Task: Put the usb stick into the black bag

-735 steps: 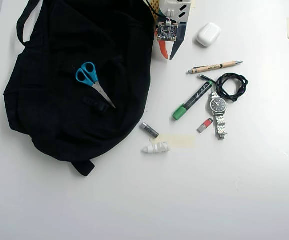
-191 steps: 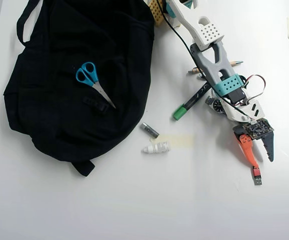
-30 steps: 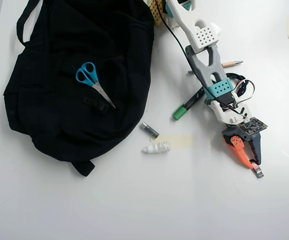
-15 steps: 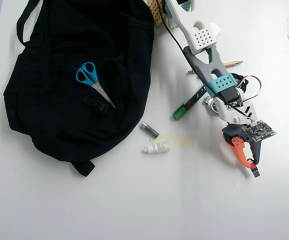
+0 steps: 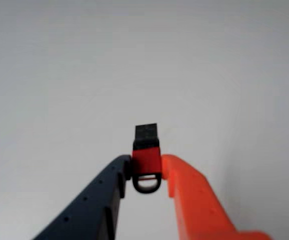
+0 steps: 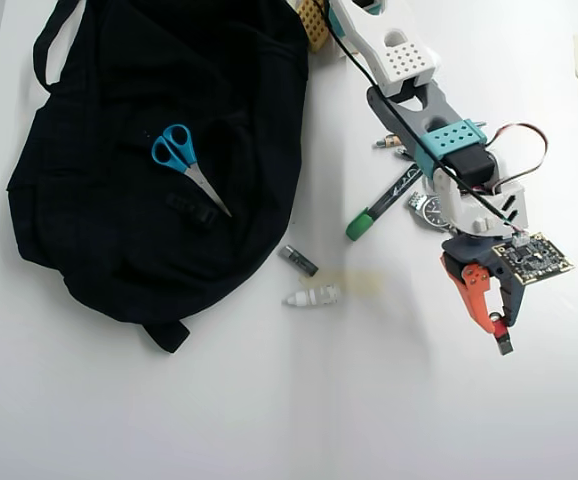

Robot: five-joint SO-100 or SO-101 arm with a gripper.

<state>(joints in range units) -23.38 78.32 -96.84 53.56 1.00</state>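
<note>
1. Starting at the left of the overhead view, we see the black bag point(image 6: 139, 180) slumped on the white table point(image 6: 269, 420), with blue-handled scissors point(image 6: 182, 160) lying on its fabric. We cannot make out an open mouth or pocket from here.
2. Just beside the bag's right edge lie a dark grey stick point(image 6: 297, 260) and a white ribbed piece point(image 6: 312, 296), both on the table. A green-capped marker point(image 6: 381, 205) sits further right, near the arm's wrist.
3. At the right, our gripper point(image 6: 500, 328) has its jaws nearly closed around the usb stick point(image 6: 502, 338). In the wrist view the red body point(image 5: 146, 159) is pinched between the dark finger point(image 5: 112, 182) and the orange finger point(image 5: 182, 180), with the dark plug end pointing away and the loop hanging between the tips.
4. We judge the stick grasped and the carry to the bag, well apart on the left, yet to come.
5. The hold is only at the fingertips on a tiny body, so a jolt could twist or drop it.
6. A low path leftward might knock the small pieces or the marker.
7. Releasing over closed fabric or the scissors would leave the stick on top, not inside.
</note>
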